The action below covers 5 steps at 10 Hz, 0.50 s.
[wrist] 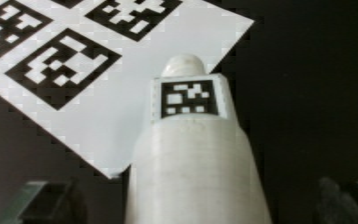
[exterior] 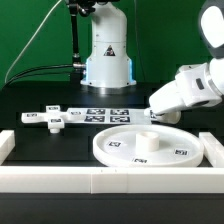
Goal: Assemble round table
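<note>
The white cylinder leg (wrist: 190, 150) fills the middle of the wrist view, with a black-and-white tag (wrist: 188, 98) near its far end. My gripper (wrist: 194, 208) is open and straddles the leg; the dark fingers (wrist: 44, 200) stand apart from its sides. In the exterior view the gripper (exterior: 153, 110) reaches down from the right, just behind the large flat disc (exterior: 120, 150), and partly hides the leg. The disc has a short raised hub (exterior: 150, 138). The cross-shaped piece (exterior: 52, 119) lies on the black table at the exterior view's left.
The marker board (exterior: 105, 113) (wrist: 87, 50) lies flat just beyond the leg. A low white wall (exterior: 100, 182) runs along the table's front and sides. The arm's white base (exterior: 107, 55) stands at the back, with cables beside it.
</note>
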Available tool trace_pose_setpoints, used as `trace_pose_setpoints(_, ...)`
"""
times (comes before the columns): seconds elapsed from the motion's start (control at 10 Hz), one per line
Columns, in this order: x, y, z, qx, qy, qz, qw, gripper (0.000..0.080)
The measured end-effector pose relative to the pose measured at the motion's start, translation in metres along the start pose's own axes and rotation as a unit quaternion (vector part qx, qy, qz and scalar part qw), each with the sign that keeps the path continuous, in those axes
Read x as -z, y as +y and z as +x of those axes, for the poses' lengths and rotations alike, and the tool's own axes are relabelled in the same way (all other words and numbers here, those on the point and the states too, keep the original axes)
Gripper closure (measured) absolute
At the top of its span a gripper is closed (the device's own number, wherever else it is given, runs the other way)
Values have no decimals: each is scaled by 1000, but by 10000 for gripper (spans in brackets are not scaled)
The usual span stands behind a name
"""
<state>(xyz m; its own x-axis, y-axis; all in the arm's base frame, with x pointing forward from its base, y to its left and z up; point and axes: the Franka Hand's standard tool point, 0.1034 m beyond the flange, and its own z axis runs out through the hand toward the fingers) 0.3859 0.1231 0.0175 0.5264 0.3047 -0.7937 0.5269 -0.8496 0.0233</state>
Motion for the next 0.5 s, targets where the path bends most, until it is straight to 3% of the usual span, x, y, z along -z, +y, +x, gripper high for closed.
trace_pose_setpoints(0.3,-2,4,4,7,5,1,1000,150)
trace_pose_setpoints(0.5,-3,5,6,7,10,1,1000,391)
